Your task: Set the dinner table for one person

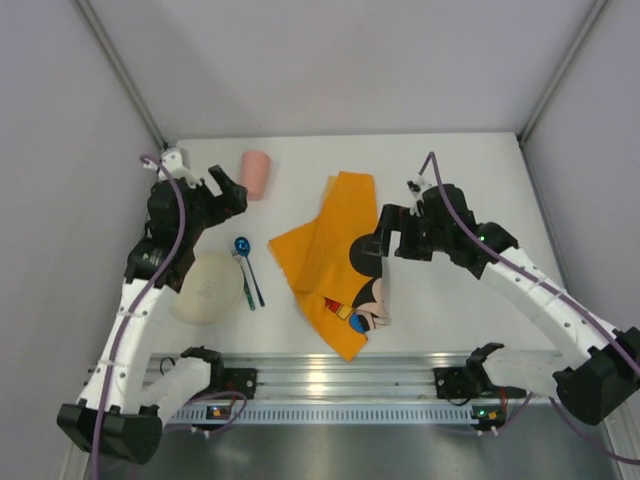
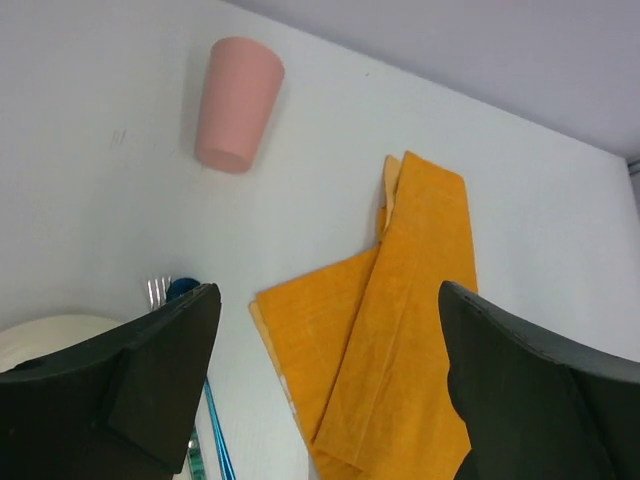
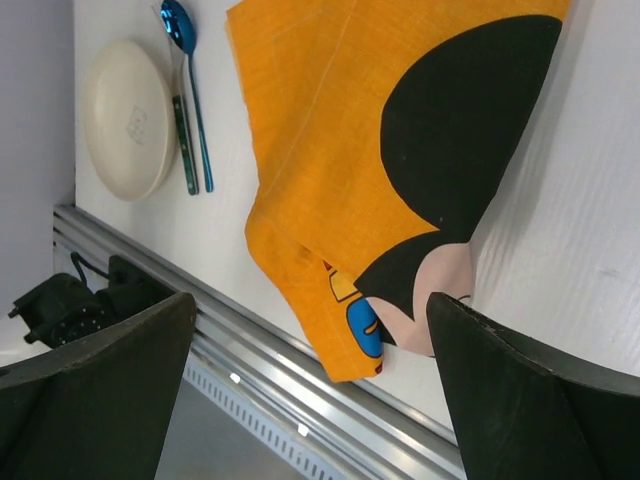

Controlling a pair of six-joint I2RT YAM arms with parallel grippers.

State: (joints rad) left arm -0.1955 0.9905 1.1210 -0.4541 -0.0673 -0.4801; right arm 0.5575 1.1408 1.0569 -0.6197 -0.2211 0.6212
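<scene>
The white dinner table (image 1: 455, 305) holds a crumpled orange Mickey Mouse cloth (image 1: 335, 255) in the middle. A pink cup (image 1: 256, 174) lies on its side at the back left. A cream plate (image 1: 208, 287) sits front left, with a blue spoon (image 1: 243, 248) and a green-handled fork (image 1: 245, 285) beside it. My left gripper (image 1: 232, 190) is open and empty, above the table between cup and spoon. My right gripper (image 1: 372, 236) is open and empty over the cloth's right edge. The left wrist view shows the cup (image 2: 235, 105) and cloth (image 2: 390, 310); the right wrist view shows the cloth (image 3: 360, 170) and plate (image 3: 125, 118).
A metal rail (image 1: 330, 375) runs along the table's near edge and shows in the right wrist view (image 3: 300, 390). Grey walls close in the left, back and right sides. Bare tabletop (image 1: 470, 180) lies right of the cloth.
</scene>
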